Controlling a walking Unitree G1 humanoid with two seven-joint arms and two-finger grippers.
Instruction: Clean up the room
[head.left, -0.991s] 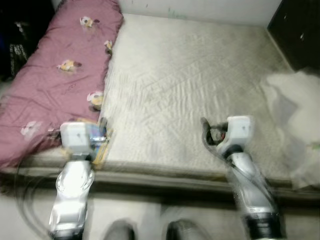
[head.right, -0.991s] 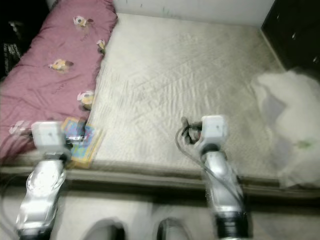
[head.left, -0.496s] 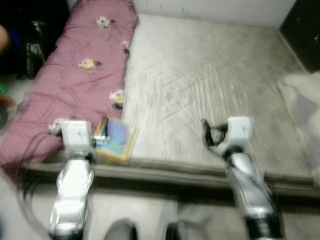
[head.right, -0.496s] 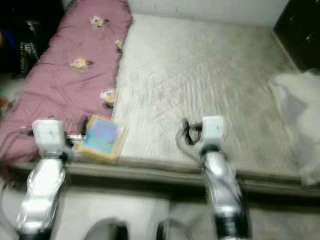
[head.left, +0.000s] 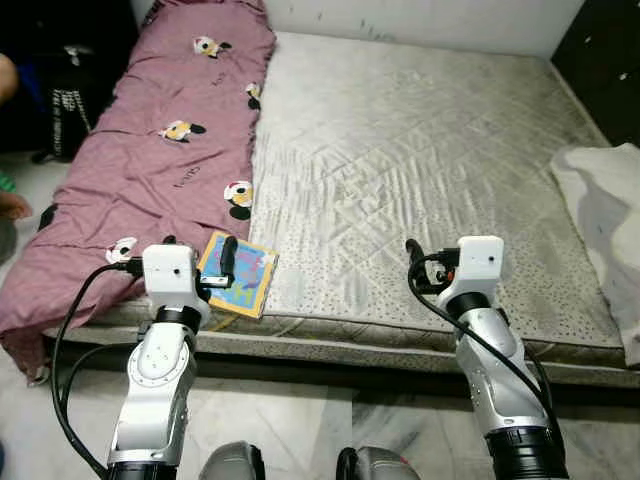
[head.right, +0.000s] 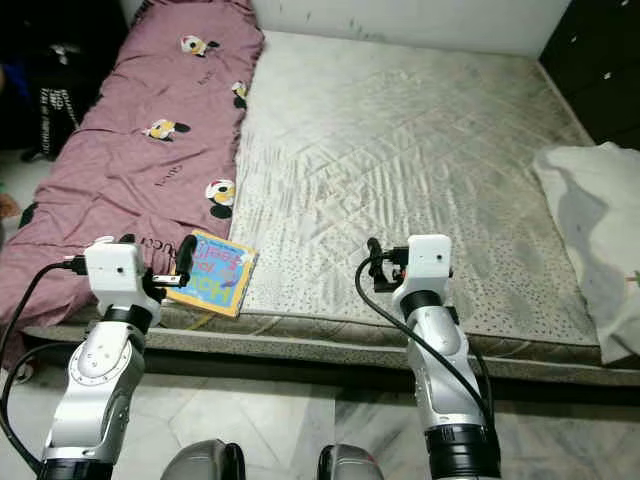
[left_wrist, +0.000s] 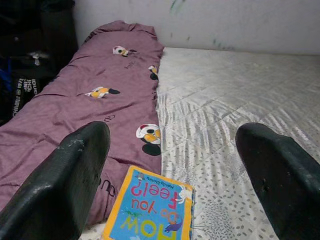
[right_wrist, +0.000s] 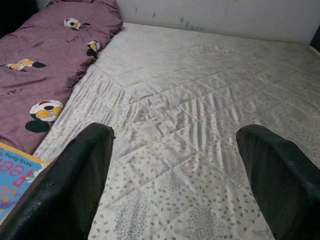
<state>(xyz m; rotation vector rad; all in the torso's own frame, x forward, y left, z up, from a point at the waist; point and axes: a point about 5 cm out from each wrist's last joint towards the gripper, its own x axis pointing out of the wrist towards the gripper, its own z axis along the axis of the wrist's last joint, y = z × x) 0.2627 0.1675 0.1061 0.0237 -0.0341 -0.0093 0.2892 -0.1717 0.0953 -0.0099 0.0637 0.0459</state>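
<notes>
Where the mattress (head.left: 420, 150) ends, marble floor (head.left: 300, 430) begins.

The mattress (head.left: 400, 160) lies before me, its near edge just beyond my arms. A quilt (head.left: 150, 160) runs along its left side from the near edge to the far left corner. A children's book (head.left: 238, 273) lies at the near edge, its left side against the quilt's inner border. My left gripper (left_wrist: 170, 165) hangs spread above the book at that edge. My right gripper (right_wrist: 175, 170) hangs spread over the near edge, right of the book. A pillow (head.left: 605, 230) rests at the mattress's right edge.
</notes>
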